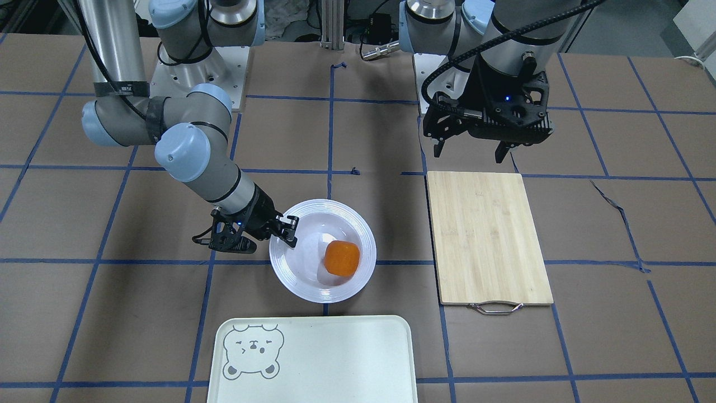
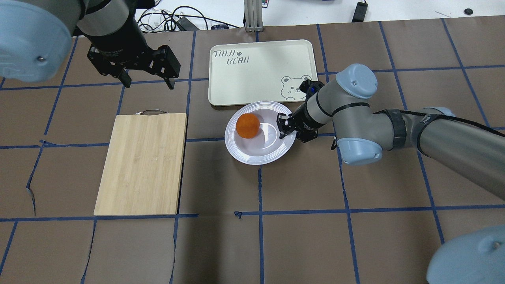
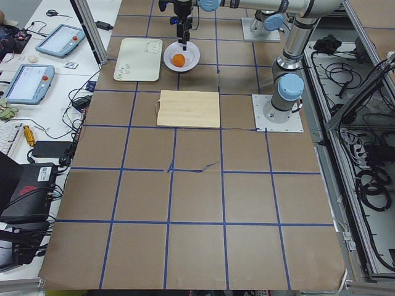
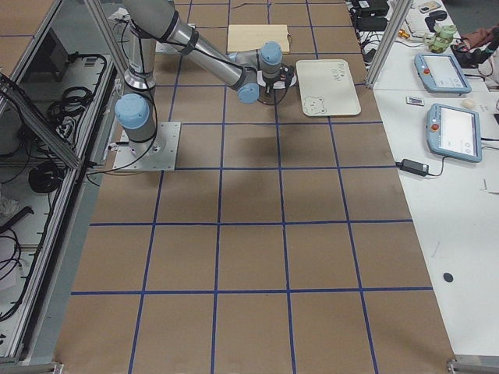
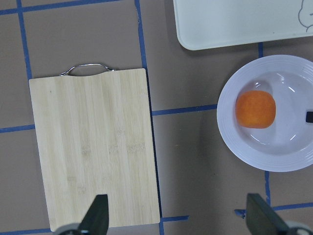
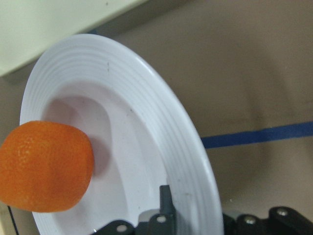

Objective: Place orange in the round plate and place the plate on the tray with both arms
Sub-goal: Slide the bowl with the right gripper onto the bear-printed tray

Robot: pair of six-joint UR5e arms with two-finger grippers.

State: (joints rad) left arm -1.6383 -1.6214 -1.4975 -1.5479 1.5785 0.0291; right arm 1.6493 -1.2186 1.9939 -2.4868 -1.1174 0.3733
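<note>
One orange (image 2: 247, 126), lying in the sunken centre of one white round plate (image 2: 252, 158), just beside one tray (image 2: 256, 75) lettered "TAIJI BEAR", with one bear drawing. Right pincer (image 2: 283, 128) clamped on the plate's rim. Left pincer (image 2: 149, 84) spread wide, empty, above the worktop (image 2: 315, 236), near one bamboo board (image 2: 142, 163).

We find the plate's (image 2: 256, 152) rim blocked on one side by our right gripper (image 2: 286, 126), which clamps it. The orange (image 2: 247, 126) fills part of the centre. The rim facing the cutting board (image 2: 142, 161) is free, with bare table between. The tray (image 2: 252, 79) lies just beside. Our left gripper (image 2: 148, 83) hangs spread wide above the board.
</note>
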